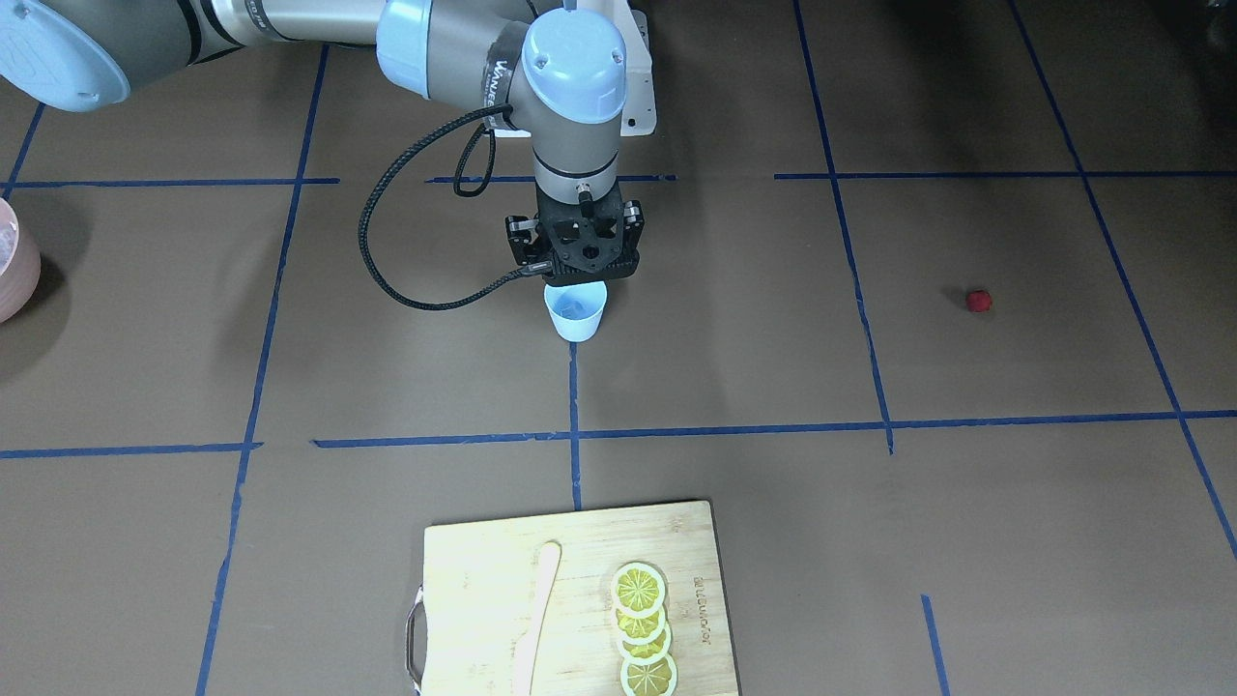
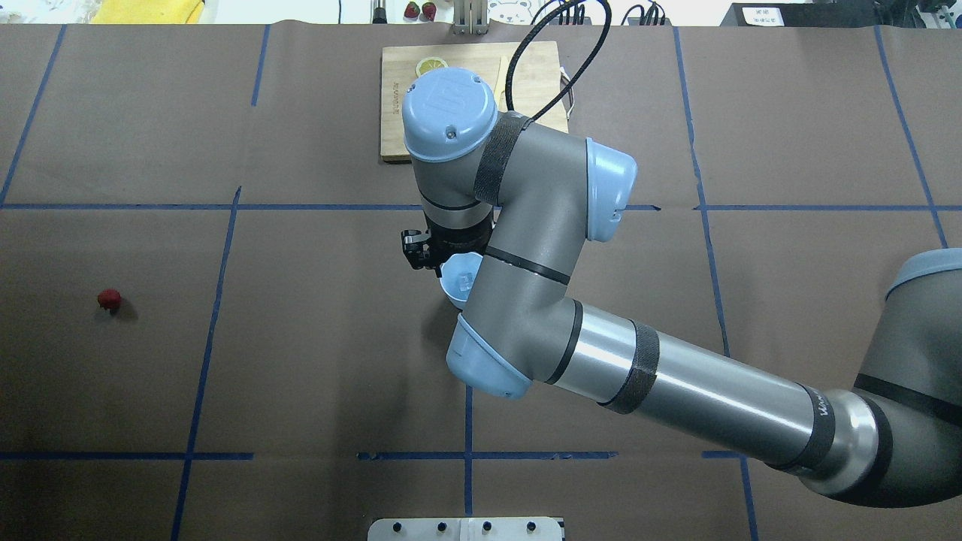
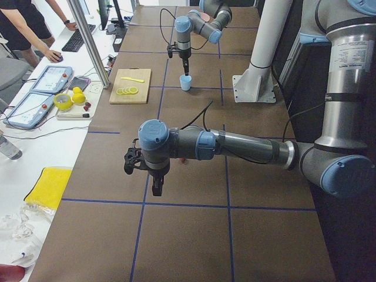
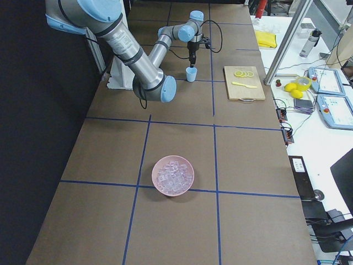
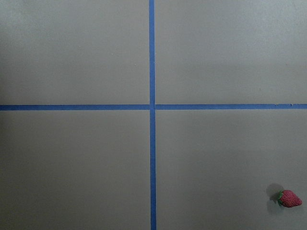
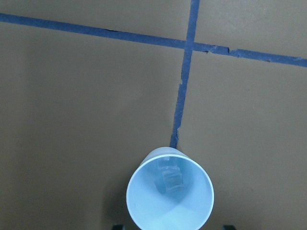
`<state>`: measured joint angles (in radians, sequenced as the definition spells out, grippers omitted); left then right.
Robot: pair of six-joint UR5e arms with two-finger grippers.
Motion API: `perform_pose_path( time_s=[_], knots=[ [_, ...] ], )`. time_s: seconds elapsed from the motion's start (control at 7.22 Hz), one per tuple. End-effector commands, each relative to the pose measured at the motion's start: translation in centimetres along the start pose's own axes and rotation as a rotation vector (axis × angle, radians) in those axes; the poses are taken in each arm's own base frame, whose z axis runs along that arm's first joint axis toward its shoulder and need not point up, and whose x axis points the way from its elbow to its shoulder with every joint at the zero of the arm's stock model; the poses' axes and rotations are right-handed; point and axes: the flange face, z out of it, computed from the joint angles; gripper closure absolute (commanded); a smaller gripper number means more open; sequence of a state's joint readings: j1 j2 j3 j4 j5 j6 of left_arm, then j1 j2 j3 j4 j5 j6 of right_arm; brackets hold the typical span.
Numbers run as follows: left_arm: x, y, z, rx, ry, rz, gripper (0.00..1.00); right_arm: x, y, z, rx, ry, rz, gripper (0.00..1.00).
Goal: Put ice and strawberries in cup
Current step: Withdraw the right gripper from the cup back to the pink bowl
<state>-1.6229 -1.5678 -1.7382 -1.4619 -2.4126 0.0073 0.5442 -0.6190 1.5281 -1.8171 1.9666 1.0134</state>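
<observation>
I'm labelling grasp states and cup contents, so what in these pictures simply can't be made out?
Left hand: open or shut unknown; only the exterior left view shows it, small and side-on.
Right hand: finger ends cut off by the right wrist view's bottom edge.
Ice count in the cup: the clear cubes blur together in the right wrist view.
Cup in the overhead view: mostly hidden by the right arm.

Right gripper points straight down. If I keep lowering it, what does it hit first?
Most likely the cup, directly beneath the right gripper, with ice inside. In the wrist view the fingertips sit just outside its rim, so they might straddle it; clearance is hard to judge.
</observation>
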Motion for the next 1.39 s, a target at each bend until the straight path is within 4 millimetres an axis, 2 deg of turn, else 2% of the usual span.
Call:
perform_pose_path(
  time_s=[0.0, 0.14, 0.55, 0.69, 0.97, 1.11, 1.25],
  knots=[
    [0.0, -0.1, 0.0, 0.001, 0.000, 0.000, 0.00, 0.5, 0.1, -1.4, 0.016, -0.019, -0.002, 0.13],
    [0.1, -0.1, -0.1, 0.002, -0.001, 0.001, 0.00, 3.9, 0.3, -2.9, 0.039, -0.033, 0.012, 0.01],
    [0.6, -0.1, -0.6, 0.012, -0.001, 0.010, 0.00, 19.1, 2.2, -6.5, 0.091, 0.012, 0.068, 0.00],
    [0.6, -0.1, -0.7, 0.014, -0.001, 0.010, 0.00, 23.8, 2.8, -8.1, 0.097, 0.053, 0.011, 0.00],
    [0.8, 0.1, -1.1, 0.021, -0.002, 0.015, 0.00, 34.8, 3.5, -9.3, 0.090, 0.111, -0.011, 0.00],
    [1.3, 0.6, -1.4, 0.027, -0.002, 0.019, 0.00, 41.4, 3.4, -10.5, 0.057, 0.095, -0.052, 0.00],
    [2.1, 0.7, -2.2, 0.041, -0.001, -0.012, 0.00, 48.3, 4.6, -11.1, 0.026, 0.097, -0.119, 0.00]
  ],
)
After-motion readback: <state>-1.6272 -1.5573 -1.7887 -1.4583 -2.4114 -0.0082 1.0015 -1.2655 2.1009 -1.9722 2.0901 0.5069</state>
